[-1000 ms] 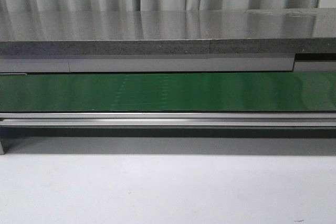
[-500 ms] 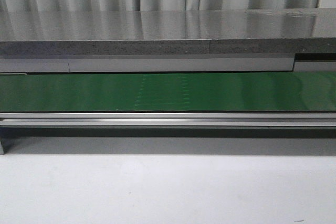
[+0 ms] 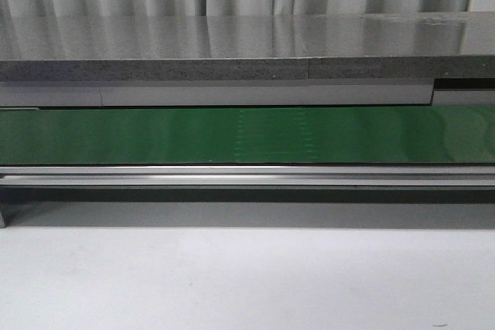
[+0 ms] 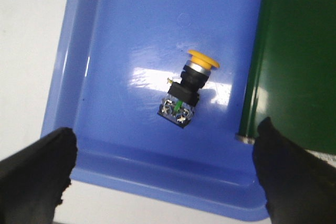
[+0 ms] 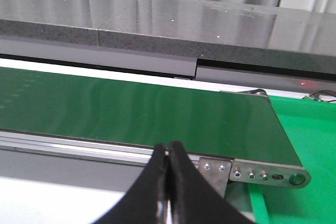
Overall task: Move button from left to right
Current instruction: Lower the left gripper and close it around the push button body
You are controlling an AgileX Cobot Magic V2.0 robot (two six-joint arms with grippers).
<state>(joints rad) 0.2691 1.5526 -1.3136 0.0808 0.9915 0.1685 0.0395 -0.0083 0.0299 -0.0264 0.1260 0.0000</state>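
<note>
1. Button (image 4: 187, 88) lies on its side in blue tray (image 4: 105, 51), near the tray wall next to green conveyor belt (image 4: 299, 51); nothing touches it.
2. L gripper (image 4: 157, 179) hangs above it, fingers (image 4: 37, 171) spread wide, empty.
3. R gripper (image 5: 168, 182) pinched closed on nothing, facing belt end.
4. Risks: round cap could roll or squirt out if pinched off-centre; one finger may catch tray wall or belt frame on descent.
</note>
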